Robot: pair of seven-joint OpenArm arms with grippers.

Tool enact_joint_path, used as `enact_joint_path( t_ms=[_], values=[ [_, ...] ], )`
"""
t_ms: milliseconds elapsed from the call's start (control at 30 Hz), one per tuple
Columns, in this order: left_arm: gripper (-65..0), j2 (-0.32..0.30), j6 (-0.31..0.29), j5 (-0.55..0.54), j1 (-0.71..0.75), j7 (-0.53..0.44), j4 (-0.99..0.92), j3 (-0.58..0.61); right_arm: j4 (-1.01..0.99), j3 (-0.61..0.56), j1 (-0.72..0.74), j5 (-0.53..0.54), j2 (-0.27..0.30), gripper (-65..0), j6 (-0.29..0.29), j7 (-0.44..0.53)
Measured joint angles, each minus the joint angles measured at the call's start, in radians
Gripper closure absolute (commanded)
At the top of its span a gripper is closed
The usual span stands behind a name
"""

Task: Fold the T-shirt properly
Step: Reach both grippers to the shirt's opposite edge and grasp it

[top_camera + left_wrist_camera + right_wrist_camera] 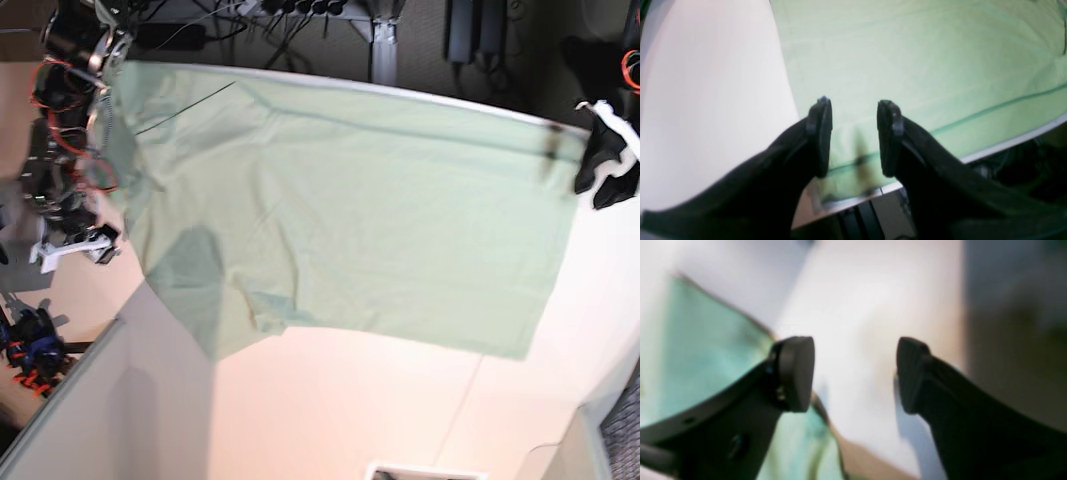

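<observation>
T-shirt (370, 210) — pale mint-green cloth, lay spread flat on the white counter (340, 410), covering most of its far half in the base view. One long edge ran along the counter's far rim; a short sleeve stuck out toward the near side at that view's left, with a darker shaded patch on it. A seam line showed as a thin dark green stripe near the counter's edge in the left wrist view.

Left end effector (853, 136) — black, fingers spread apart with a clear gap, nothing between them. It hovered over the hem of the cloth close to the counter's rim; whether the tips touched the fabric could not be told. In the base view it sat at the right corner of the cloth.

Right end effector (855, 373) — black, fingers wide apart, empty. It was over bare counter just beside an edge of the green cloth; the picture was blurred. In the base view this arm, with red wiring, stood at the left rim.
</observation>
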Motion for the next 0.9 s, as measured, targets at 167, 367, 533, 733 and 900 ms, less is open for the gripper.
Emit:
enact_joint_path(
  t_ms=[167, 367, 533, 733, 900],
  values=[
    [-26.3, -0.001, -0.002, 0.000, -0.001, -0.001, 0.000, 0.000, -0.134, -0.102, 0.075, -0.047, -0.031, -38.2, 0.003, 0.086],
    [-35.9, -0.012, -0.002, -0.001, -0.006, -0.003, -0.005, 0.000, -0.124, -0.106, 0.071, -0.044, -0.075, -38.2, 0.037, 0.112],
    [-35.9, -0.027, -0.005, 0.016, -0.095, -0.006, -0.100, 0.000, -0.114, -0.106, 0.077, -0.040, -0.139, -38.2, 0.070, 0.116],
    [-35.9, -0.086, 0.003, 0.012, -0.278, -0.006, -0.272, 0.052, -0.093, -0.106, 0.077, -0.035, -0.183, -38.2, 0.083, 0.093],
    [-35.9, -0.097, 0.000, 0.011, -0.473, -0.026, -0.446, 0.182, -0.090, -0.106, 0.077, -0.034, -0.183, -38.2, 0.088, 0.087]
  ],
)
